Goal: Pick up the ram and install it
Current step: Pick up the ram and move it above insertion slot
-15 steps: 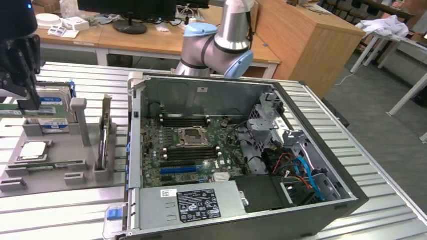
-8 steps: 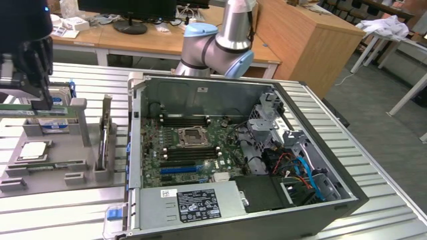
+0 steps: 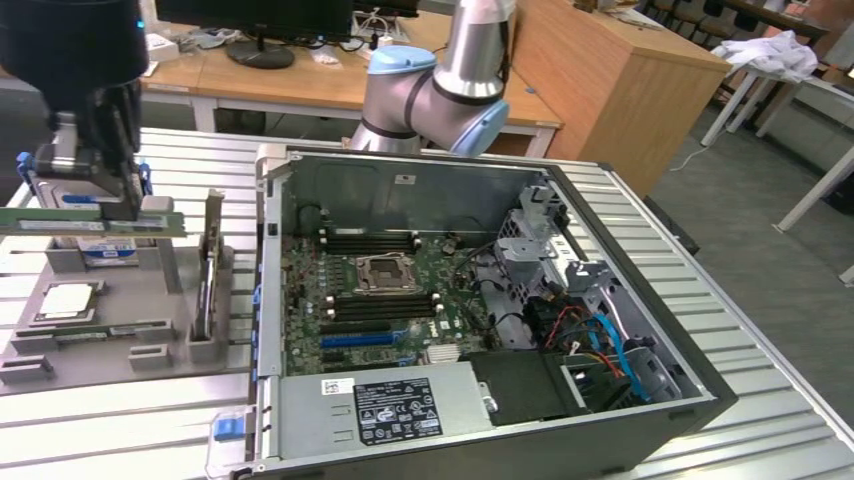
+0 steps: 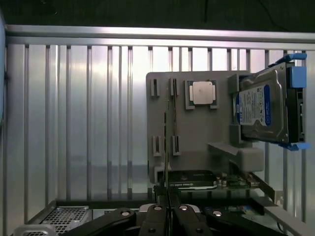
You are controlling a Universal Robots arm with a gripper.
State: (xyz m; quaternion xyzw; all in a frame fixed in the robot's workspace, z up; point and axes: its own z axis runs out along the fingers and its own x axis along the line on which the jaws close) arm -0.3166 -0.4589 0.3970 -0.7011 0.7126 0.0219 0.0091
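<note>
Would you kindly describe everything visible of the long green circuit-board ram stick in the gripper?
The long, thin green circuit-board ram stick lies level, long edge horizontal, pinched by the shut black gripper. It hangs above the grey holder tray, apparently touching nothing else. In the wrist view it shows edge-on, a thin dark line.

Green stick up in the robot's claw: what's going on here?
A robot arm is holding that stick, which is a ram memory module for a computer. Its fingers are shut on it and hold it level in the air above the grey parts tray, at the exterior view's left. The open computer case sits beside the tray, with its motherboard showing. The ram is not in the computer yet.
</note>
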